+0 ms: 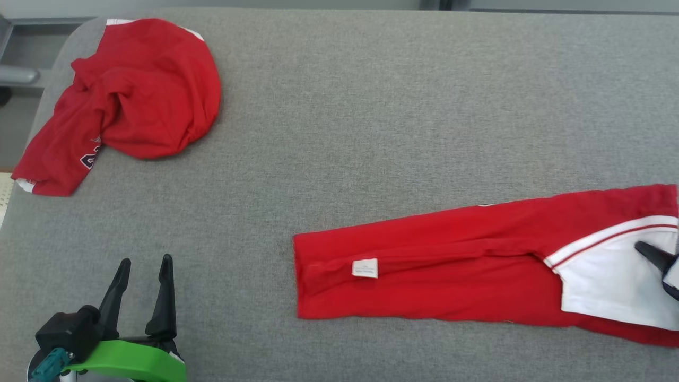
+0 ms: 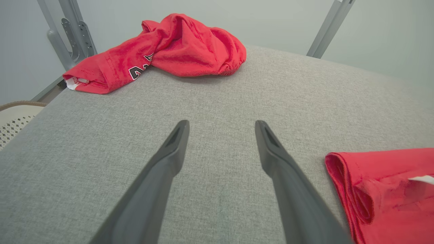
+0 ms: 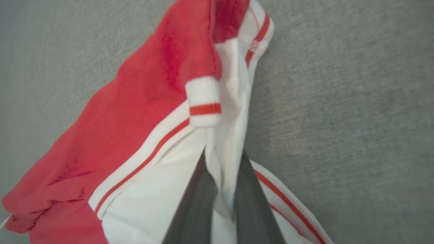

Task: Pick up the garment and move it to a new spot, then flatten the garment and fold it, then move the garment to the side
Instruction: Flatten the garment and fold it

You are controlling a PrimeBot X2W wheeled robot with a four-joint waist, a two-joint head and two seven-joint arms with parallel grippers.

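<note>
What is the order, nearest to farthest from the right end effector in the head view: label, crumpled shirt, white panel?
1. White panel: gripped by the right end effector, far right.
2. Label: near the middle.
3. Crumpled shirt: far left corner.

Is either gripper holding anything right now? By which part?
Right gripper is shut on the folded red garment, pinching a fold of its white panel. Left gripper is open, holding nothing.
</note>
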